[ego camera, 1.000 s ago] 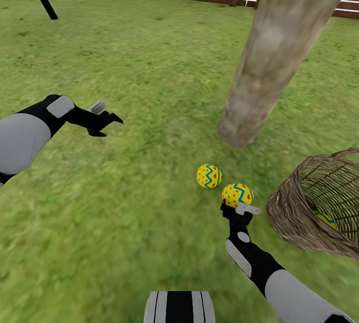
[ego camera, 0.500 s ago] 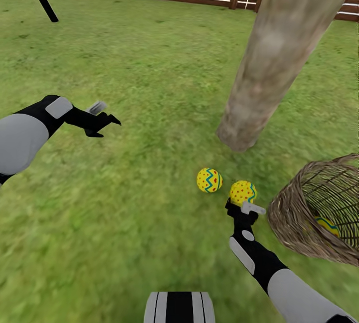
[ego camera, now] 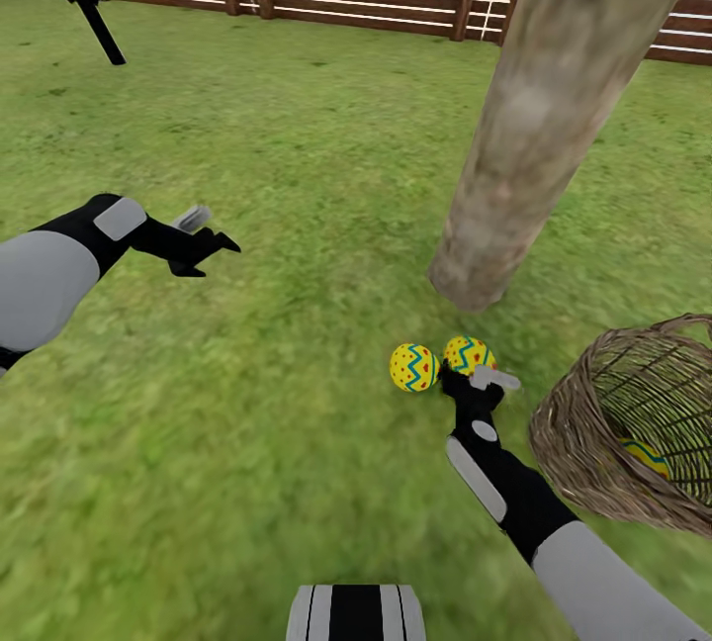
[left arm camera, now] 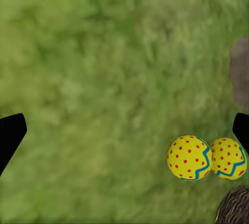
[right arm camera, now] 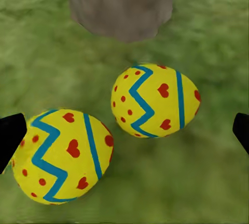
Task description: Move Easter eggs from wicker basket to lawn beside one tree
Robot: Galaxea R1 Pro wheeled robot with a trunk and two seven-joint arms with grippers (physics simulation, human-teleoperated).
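Grass by the tree (ego camera: 534,117) now carries my second egg (ego camera: 467,354) beside the first egg (ego camera: 414,367), my right claw (ego camera: 478,385) spread wide after letting go, one egg (ego camera: 645,454) left in the basket (ego camera: 574,423).

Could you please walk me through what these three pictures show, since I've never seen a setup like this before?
This is a simulated two-armed robot in a fenced garden. The large picture comes from a camera on its head, looking down over both grey-and-black arms. The other two come from cameras near each arm's fingers. On the green lawn, two small yellow eggs with blue zigzags and red spots lie side by side near the pale grey-brown tree trunk: one and the other. The right gripper is open just behind that second egg, holding nothing. The left gripper hangs open over bare grass. The brown woven wicker basket leans on the right, with a third egg inside.
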